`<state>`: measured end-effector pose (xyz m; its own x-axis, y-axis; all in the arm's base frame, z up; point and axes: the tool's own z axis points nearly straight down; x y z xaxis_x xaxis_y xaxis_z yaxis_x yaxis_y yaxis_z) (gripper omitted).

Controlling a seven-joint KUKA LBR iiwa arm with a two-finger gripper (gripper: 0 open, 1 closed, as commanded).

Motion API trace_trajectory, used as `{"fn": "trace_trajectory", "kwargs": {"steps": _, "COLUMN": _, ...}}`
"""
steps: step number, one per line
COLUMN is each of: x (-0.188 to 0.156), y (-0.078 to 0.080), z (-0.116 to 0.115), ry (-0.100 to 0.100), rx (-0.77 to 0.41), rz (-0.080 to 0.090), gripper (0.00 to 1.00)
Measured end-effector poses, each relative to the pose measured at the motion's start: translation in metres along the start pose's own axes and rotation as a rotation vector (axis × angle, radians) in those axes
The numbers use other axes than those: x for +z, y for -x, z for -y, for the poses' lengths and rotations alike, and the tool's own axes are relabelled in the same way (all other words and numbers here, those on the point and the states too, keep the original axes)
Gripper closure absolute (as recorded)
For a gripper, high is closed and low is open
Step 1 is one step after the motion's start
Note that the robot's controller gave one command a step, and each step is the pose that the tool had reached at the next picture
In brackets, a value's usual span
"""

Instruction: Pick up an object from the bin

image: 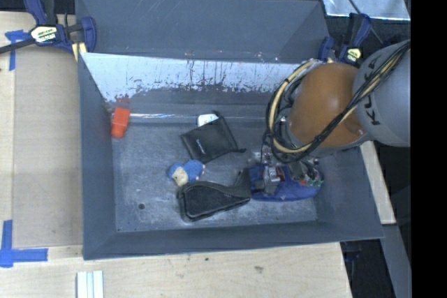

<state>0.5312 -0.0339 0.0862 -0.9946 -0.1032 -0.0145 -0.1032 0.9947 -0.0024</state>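
My gripper (266, 174) is low in the bin's right part, under the arm's orange cover. It stands on or just above a flat blue thing (292, 192) that lies on the floor near the front right corner; whether it touches it I cannot tell. Immediately left of the gripper lies a black oval mesh-faced pouch (207, 199), its narrow end reaching toward the gripper. A black flat wallet-like thing (209, 139) rests behind that, with a small white piece (207, 120) at its far edge.
A small blue and cream thing (184, 172) lies just behind the pouch's left end. An orange block (120, 122) sits against the left wall. The arm and its cables cover the bin's right side. The bin floor at the front left is bare.
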Motion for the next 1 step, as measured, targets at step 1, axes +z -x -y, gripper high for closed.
{"fn": "trace_trajectory", "kwargs": {"steps": 1, "x": -0.1214, "y": 0.0249, "z": -0.0214, "ry": 0.001, "rx": -0.028, "rz": -0.001, "gripper": 1.00}}
